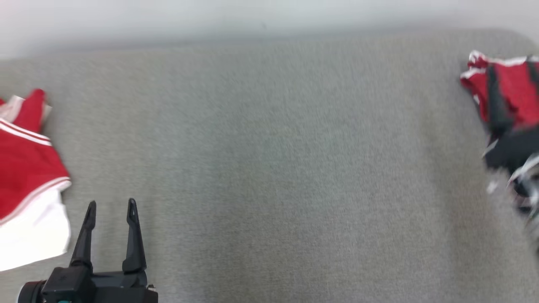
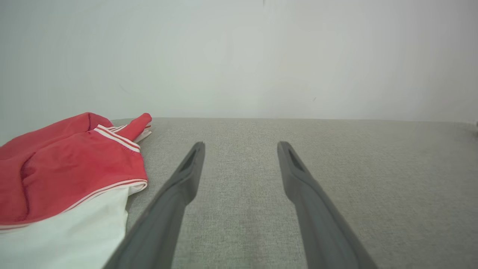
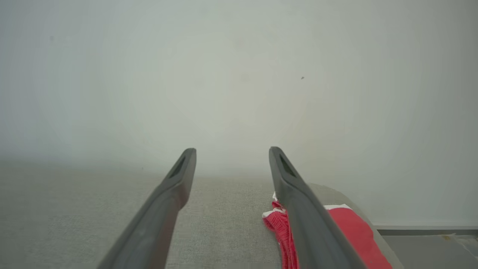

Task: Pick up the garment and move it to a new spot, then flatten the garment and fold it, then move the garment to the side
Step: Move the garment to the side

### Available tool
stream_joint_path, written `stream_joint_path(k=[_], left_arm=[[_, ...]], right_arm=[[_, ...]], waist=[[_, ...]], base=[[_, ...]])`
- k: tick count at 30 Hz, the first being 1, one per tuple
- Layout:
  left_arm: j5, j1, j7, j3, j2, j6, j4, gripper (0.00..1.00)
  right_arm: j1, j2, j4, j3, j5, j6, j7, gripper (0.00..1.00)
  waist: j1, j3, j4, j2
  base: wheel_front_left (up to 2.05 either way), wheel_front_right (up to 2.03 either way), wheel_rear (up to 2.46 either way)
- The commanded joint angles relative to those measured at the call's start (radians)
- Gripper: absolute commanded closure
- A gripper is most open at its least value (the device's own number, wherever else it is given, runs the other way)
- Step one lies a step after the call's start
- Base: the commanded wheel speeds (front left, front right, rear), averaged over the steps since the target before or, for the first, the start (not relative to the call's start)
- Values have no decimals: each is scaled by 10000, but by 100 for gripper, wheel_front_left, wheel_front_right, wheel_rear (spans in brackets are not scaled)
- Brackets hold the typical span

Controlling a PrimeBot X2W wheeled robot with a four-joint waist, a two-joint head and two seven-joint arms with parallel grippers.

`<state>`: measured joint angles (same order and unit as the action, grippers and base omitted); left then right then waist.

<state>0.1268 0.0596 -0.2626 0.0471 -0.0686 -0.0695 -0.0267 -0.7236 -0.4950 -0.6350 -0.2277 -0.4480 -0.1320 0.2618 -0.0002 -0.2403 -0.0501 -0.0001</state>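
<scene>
Two garments in shot, can't tell which one is the job's. Crumpled red garment (image 1: 516, 97) with white trim sits at the far right edge of the head view, upper right, on the grey fabric-topped desk (image 1: 269, 168); that part of the frame is motion-blurred. Right hand (image 1: 510, 65) is over it there, dark fingers showing as two bars across the red cloth; contact can't be read from the blur. In the right wrist view the right hand (image 3: 231, 153) is spread wide with nothing between the fingers, and the crumpled red garment (image 3: 351, 231) lies lower right, partly hidden behind one finger, close to the desk (image 3: 74, 209) corner, with a strip of floor (image 3: 429, 250) beyond. Second piece, a red-and-white garment (image 1: 25, 168), lies rumpled at the left edge of the head view: red upper part with thin white stripes, white lower part. Left hand (image 1: 112, 206) is bottom left, just beside it but apart from it, fingers spread and empty. Left wrist view agrees: left hand (image 2: 241, 145) open over bare desk (image 2: 373, 168), red-and-white garment (image 2: 74, 172) at lower left, pale wall (image 2: 239, 56) behind. Middle of the desk is between the two garments, well apart from both.
</scene>
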Motion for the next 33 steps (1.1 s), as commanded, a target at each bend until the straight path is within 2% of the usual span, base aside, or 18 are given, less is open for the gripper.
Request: stream_joint_path(k=[1, 11, 22, 26, 33], left_arm=[[140, -185, -31, 77, 38, 14, -51, 0], [160, -557, -31, 97, 113, -64, -451, 0], [188, -799, -31, -101, 156, -166, -793, 0], [84, -830, -31, -207, 157, -236, -1068, 0], [126, -1026, -31, -339, 140, -390, -1172, 0]], right_arm=[[630, 288, 269, 183, 221, 27, 38, 0], [4309, 1949, 2857, 1629, 1169, 27, 26, 0], [6971, 3087, 4802, 2082, 1578, 27, -93, 0], [7687, 3345, 5270, 2251, 1702, 27, -217, 0], [8120, 3744, 5181, 2406, 1810, 27, -151, 0]], waist=[[2, 955, 630, 1], [2, 1695, 833, 1], [2, 2145, 750, 1], [2, 2313, 759, 1], [2, 2477, 802, 1]], base=[[0, 0, 0], [0, 0, 0], [0, 0, 0], [0, 0, 0], [0, 0, 0]])
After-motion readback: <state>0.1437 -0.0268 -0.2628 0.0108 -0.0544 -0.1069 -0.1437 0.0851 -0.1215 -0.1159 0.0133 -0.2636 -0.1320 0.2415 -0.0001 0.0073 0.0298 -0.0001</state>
